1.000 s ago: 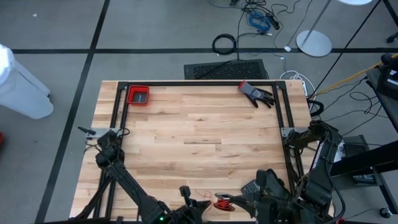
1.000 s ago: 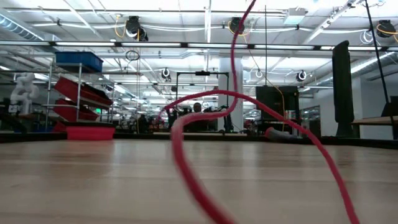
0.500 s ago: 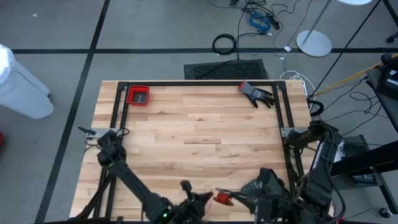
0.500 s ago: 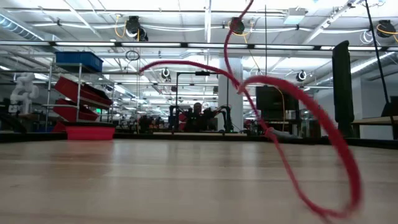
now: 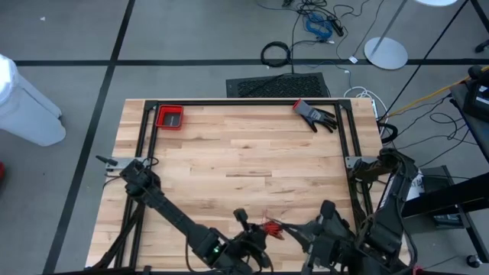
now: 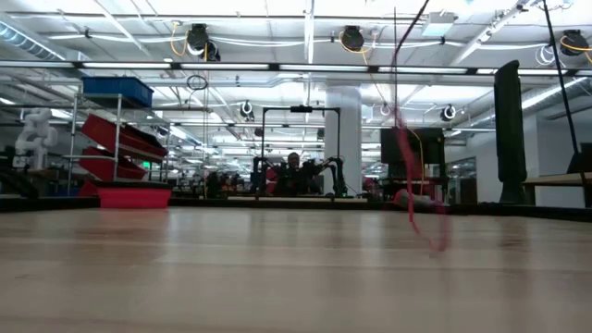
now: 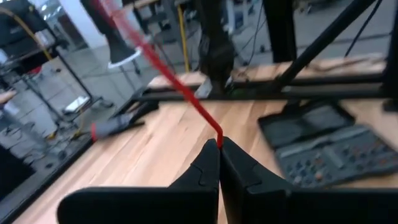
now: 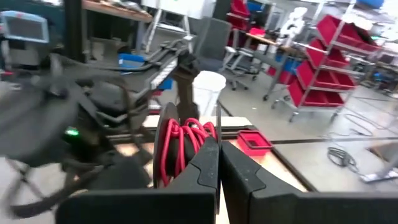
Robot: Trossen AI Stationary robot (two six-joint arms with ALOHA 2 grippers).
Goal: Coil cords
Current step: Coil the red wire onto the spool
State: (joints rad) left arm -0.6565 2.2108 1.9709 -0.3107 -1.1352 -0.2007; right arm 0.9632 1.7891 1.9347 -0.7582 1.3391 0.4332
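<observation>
Wide bare stretch of pale wooden tabletop (image 5: 244,160) across the frame's centre, passable from either side. Small red plastic bin (image 5: 170,118) blocking the upper left corner; dark work glove (image 5: 315,114) lying at upper right. Bottom centre crowded: both dark arms converging there, thin red cord (image 5: 273,228) bunched between them, raised, a slack length hanging down.

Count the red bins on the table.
1. The red bin sits at the table's far left corner, inside the black frame; it also shows far left in the low view. Others may be hidden by the arms.
</observation>
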